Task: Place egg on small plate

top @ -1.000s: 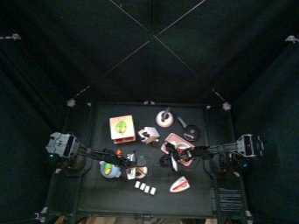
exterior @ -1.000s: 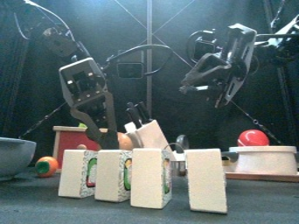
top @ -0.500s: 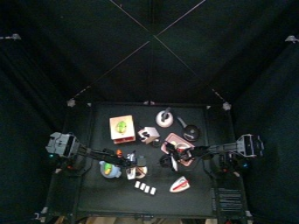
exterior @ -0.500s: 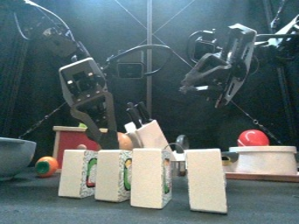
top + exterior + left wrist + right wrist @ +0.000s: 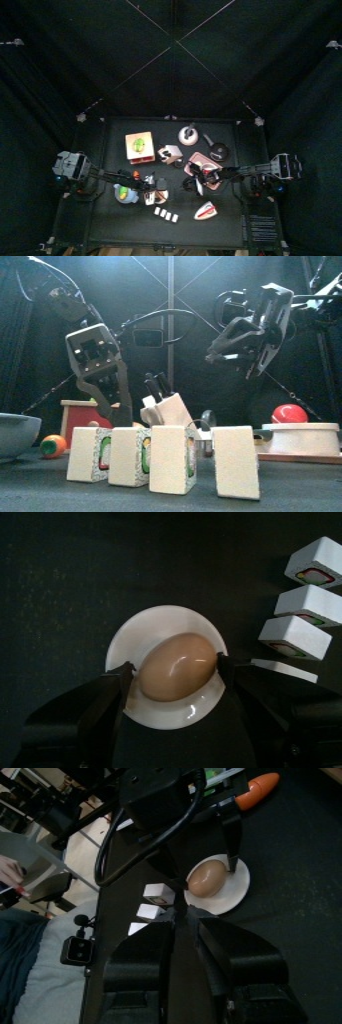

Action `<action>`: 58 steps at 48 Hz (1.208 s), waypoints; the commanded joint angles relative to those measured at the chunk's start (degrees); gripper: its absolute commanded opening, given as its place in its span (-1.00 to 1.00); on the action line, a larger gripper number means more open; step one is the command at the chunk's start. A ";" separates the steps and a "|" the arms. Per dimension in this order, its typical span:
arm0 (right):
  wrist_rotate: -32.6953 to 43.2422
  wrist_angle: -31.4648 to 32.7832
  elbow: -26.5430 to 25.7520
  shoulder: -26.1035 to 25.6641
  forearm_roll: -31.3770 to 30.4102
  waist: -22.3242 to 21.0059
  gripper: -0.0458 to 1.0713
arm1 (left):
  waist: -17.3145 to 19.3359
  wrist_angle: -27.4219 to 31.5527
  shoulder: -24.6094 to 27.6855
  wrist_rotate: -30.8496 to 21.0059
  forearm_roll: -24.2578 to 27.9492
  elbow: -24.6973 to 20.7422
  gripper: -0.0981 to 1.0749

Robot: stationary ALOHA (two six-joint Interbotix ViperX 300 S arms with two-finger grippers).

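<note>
Between my left jaws sits the egg (image 5: pixel 178 667), tan and smooth, let go onto the plate; my left gripper (image 5: pixel 178 672) is slightly open around it. Directly under it lies the small plate (image 5: pixel 140 627), round and white, and my wrist view shows the egg over the plate's middle. Just beside the plate stands a row of white blocks (image 5: pixel 310 600) with coloured faces, apart from the rim.

From table height that same row of blocks (image 5: pixel 154 456) fills the foreground and hides the plate, with my left gripper (image 5: pixel 114 406) hanging down behind it. A grey bowl (image 5: pixel 16 433) sits at the far left edge, an orange carrot (image 5: pixel 52 445) next to it, and a red ball (image 5: pixel 289 413) rests on a white dish (image 5: pixel 310 438) at the right.

My right gripper (image 5: pixel 225 353) hangs raised well above the table, off to the right; its jaws look pressed together with nothing between them. Its wrist view looks across at the egg (image 5: pixel 206 876) on the plate (image 5: pixel 230 893), with an orange carrot (image 5: pixel 258 790) lying beyond.
</note>
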 commanded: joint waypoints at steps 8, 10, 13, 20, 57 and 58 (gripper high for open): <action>0.00 -0.26 -0.53 -0.88 0.09 0.09 0.19 | 0.26 -0.09 -0.18 0.00 -0.26 -0.79 0.92; 0.00 -0.26 -0.53 -0.88 0.09 0.09 0.19 | 0.26 -0.09 -0.35 -0.09 -0.18 -0.88 0.92; 0.00 -0.26 -0.53 -0.88 0.09 0.09 0.19 | 0.18 -0.18 -0.62 -0.09 -0.18 -1.05 0.92; 0.00 -0.26 -0.53 -0.88 0.09 0.09 0.19 | 0.18 -0.44 -1.23 -0.09 -0.09 -1.05 0.92; 0.00 -0.26 -0.44 -0.79 -0.09 0.18 0.19 | 0.18 -0.44 -2.99 -0.09 0.53 -0.79 0.92; 0.00 -0.26 -0.44 -0.70 -0.09 0.18 0.19 | 0.26 -0.44 -3.08 -0.09 0.62 -0.70 0.92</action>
